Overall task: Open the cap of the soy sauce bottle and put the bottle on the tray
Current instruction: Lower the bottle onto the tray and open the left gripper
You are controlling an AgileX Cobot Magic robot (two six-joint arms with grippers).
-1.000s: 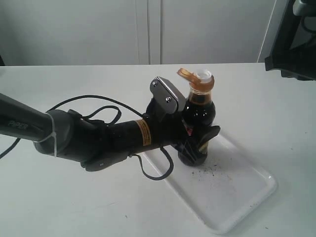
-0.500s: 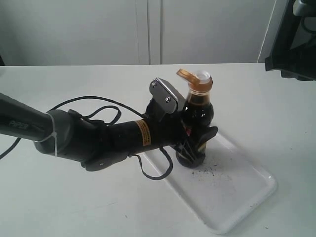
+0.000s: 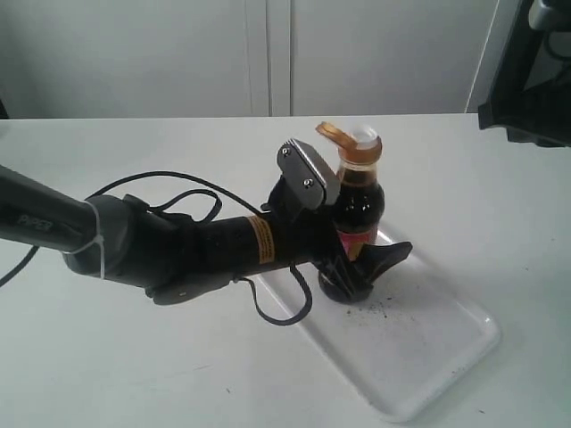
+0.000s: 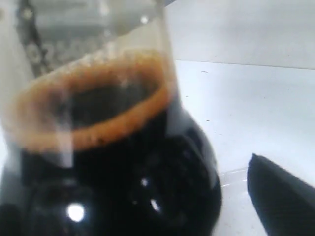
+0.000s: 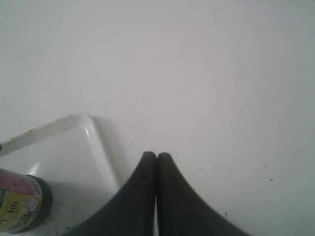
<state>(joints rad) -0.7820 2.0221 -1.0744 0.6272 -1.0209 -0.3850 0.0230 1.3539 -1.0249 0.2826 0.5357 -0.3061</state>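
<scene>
The soy sauce bottle stands upright on the far-left end of the tray, just right of centre in the exterior view, with its cap flipped open. The left tool is spread wide around the bottle's base, gripping nothing, and one finger juts out to the right. The right tool is pressed closed and empty above the bare counter by the tray's corner. The danger I see is that finger clipping the bottle on the way out and tipping it, spilling sauce from the open spout.
</scene>
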